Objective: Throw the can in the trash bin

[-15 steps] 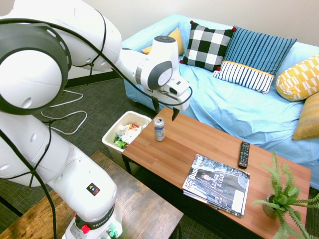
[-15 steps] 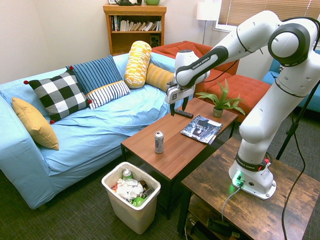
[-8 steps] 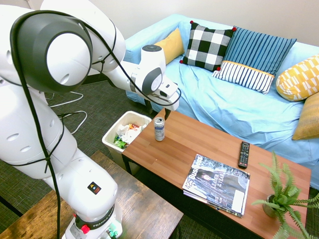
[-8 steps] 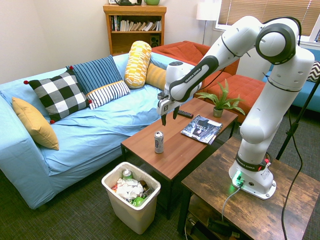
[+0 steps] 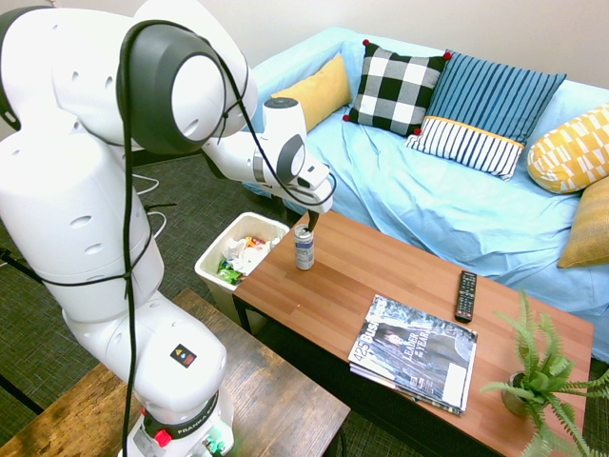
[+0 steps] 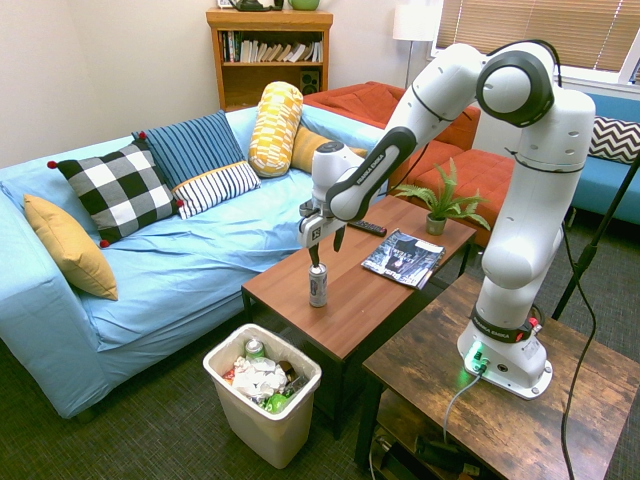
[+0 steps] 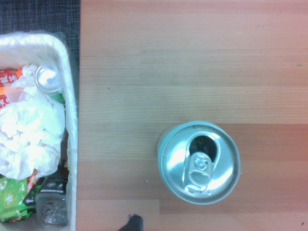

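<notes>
The can [image 6: 318, 286] stands upright on the surface [image 5: 409, 286], close to the short end of the surface that faces the trash bin [image 6: 262, 395]. The wrist view shows the top of the can: the tab is attached and the drinking hole is open.

The gripper [image 6: 327, 252] is positioned above the can, fingers pointing down and spread wide. Nothing is held between them. In the second exterior view, one fingertip overlaps the top edge of the can; contact cannot be determined.

The trash bin stands on the floor, just beyond that short end of the surface. It is lined with a clear bag. Contents: crumpled white paper [image 7: 31, 134], a discarded can [image 7: 48, 79], a green wrapper [image 7: 13, 197] and a clear container [image 7: 52, 202].

The magazines [image 5: 414, 352] lie stacked at the long edge of the surface opposite the sofa, between the can and the potted plant [image 5: 533, 381]. The remote control [image 5: 466, 296] lies beside the magazines, toward the sofa side. The potted plant is located at the far short end of the surface, near the corner away from the sofa.

The sofa [image 6: 150, 290], covered in light blue fabric, extends along the other long edge. It carries a checked cushion [image 5: 396, 88], a striped cushion [image 5: 485, 112] and several yellow cushions.
</notes>
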Controlling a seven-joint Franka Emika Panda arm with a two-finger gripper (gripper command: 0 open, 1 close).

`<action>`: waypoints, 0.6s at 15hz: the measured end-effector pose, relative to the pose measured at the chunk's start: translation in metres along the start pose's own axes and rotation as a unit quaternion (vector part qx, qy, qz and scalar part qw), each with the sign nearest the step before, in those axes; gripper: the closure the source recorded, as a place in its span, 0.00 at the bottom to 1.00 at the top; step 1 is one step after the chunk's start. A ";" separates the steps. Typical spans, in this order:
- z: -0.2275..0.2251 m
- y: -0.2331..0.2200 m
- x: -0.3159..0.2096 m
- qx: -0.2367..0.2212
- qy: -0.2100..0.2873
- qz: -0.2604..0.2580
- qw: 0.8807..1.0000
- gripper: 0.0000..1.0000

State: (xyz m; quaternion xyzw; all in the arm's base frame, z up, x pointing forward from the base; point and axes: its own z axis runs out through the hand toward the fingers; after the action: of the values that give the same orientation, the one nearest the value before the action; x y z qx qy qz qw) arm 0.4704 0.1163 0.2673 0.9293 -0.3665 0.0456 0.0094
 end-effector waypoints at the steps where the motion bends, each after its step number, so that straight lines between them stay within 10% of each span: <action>1: 0.006 -0.003 0.002 -0.003 -0.001 0.003 1.000 0.00; 9: 0.057 -0.012 0.006 -0.029 -0.020 0.013 0.999 0.00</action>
State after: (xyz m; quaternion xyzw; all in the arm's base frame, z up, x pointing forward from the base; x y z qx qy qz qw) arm 0.4874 0.1185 0.2116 0.9245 -0.3797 0.0169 0.0286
